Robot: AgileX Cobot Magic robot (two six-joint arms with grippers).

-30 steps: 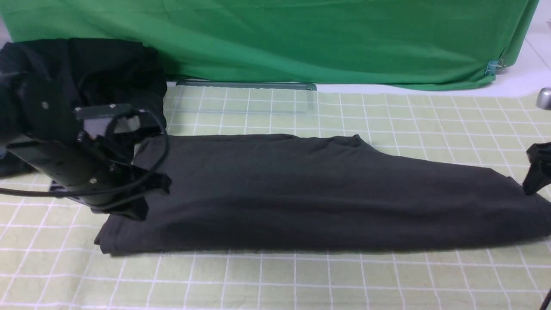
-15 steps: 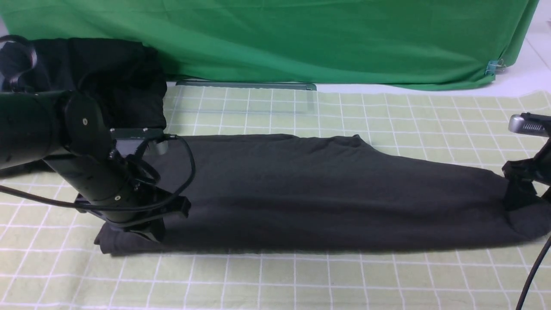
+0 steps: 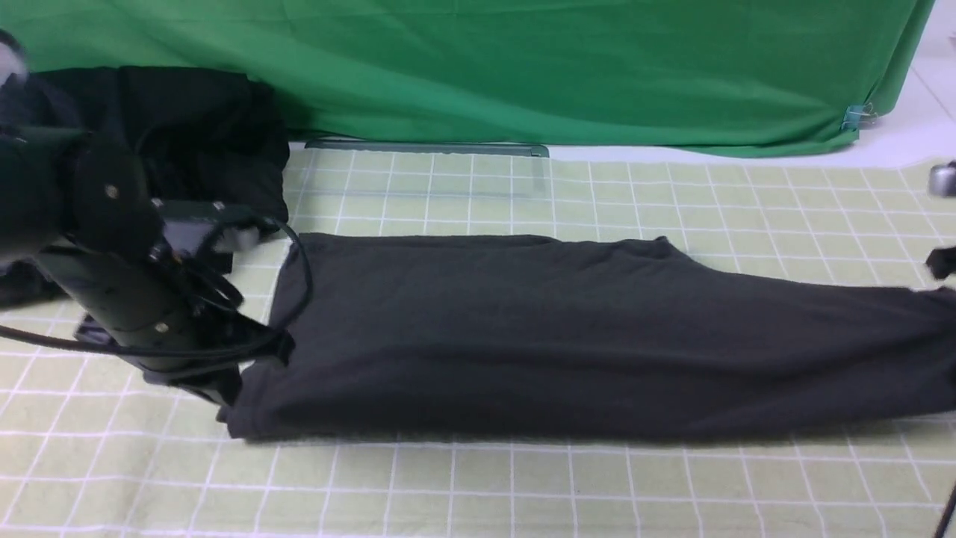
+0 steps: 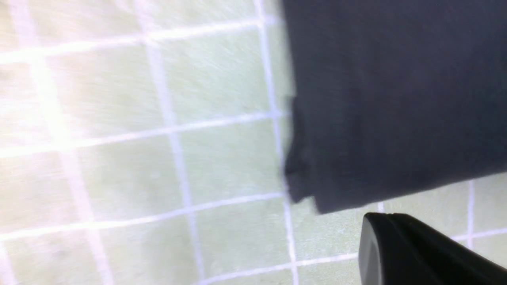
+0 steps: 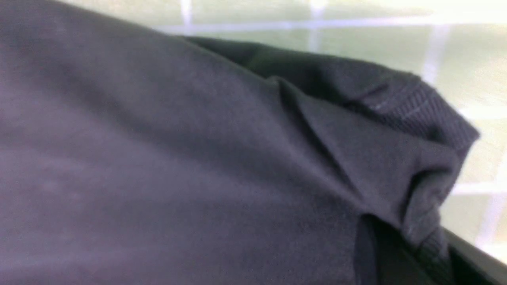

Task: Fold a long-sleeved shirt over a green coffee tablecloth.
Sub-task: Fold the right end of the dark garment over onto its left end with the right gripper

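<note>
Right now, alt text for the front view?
A charcoal long-sleeved shirt, folded into a long band, lies across a pale green checked tablecloth. The left tool sits at its left end; a bright green sheet hangs behind, black garments at back left.

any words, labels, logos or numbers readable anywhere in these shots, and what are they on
None can be read in any view.
shirt: only plain dark cloth shows, with no print on the side facing up.
tablecloth: white grid lines only.
green sheet and black bundle: no marks.
Both wrist views are blurred and show no lettering.
</note>
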